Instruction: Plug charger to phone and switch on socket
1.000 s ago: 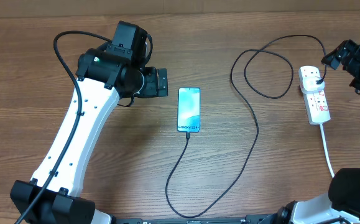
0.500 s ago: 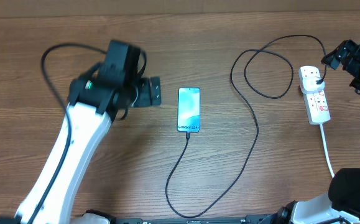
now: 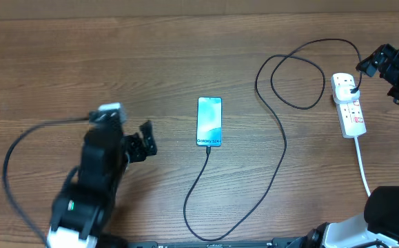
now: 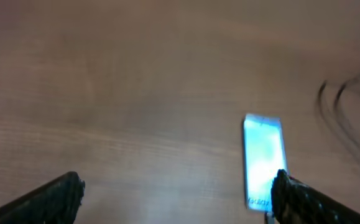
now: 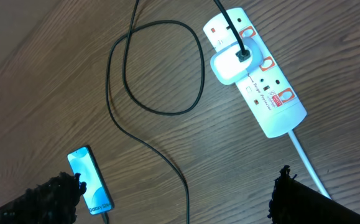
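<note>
The phone (image 3: 209, 122) lies flat mid-table with its cyan screen lit; it also shows as phone (image 4: 263, 158) and phone (image 5: 89, 180). The charger (image 3: 282, 148), a thin black cable, meets the phone's lower edge, loops across the wood and ends at a white adapter (image 5: 229, 65) seated in the socket (image 3: 349, 107). The socket (image 5: 260, 81) has small red switches. My left gripper (image 3: 145, 141) stands open and empty, left of the phone and apart from it. My right gripper (image 3: 380, 78) hovers open just beyond the socket's far end, holding nothing.
A thick white cord (image 3: 362, 169) runs from the socket toward the near right edge. The charger cable forms a wide loop (image 3: 295, 76) left of the socket. My left arm's body (image 3: 89, 200) fills the near-left corner.
My left arm has swung back from beside the phone's upper left toward the near-left of the table, its gripper still open. The right arm, phone, cable and socket have not moved.
</note>
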Available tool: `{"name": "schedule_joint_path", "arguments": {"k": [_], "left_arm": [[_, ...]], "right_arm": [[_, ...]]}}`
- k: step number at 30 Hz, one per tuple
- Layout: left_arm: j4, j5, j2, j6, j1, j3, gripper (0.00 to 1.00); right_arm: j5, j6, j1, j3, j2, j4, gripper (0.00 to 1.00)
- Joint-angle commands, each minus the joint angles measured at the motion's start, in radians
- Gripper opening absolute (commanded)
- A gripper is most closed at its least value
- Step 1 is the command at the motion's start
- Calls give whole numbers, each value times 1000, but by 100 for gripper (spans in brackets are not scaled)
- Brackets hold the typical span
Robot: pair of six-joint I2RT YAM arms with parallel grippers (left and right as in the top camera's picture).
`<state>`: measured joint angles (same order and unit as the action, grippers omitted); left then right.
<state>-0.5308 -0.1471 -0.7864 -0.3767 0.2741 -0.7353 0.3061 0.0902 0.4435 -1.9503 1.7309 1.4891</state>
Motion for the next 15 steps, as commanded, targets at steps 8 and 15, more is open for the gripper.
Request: {"name": "schedule_joint_path", "arguments": {"k": [8, 15], "left_arm": [[535, 17, 454, 19, -92, 438, 100], [872, 17, 640, 18, -140, 697, 100]], "right_arm": [[-6, 0, -1, -12, -2, -2, 100], [-6, 0, -1, -12, -2, -2, 100]]}}
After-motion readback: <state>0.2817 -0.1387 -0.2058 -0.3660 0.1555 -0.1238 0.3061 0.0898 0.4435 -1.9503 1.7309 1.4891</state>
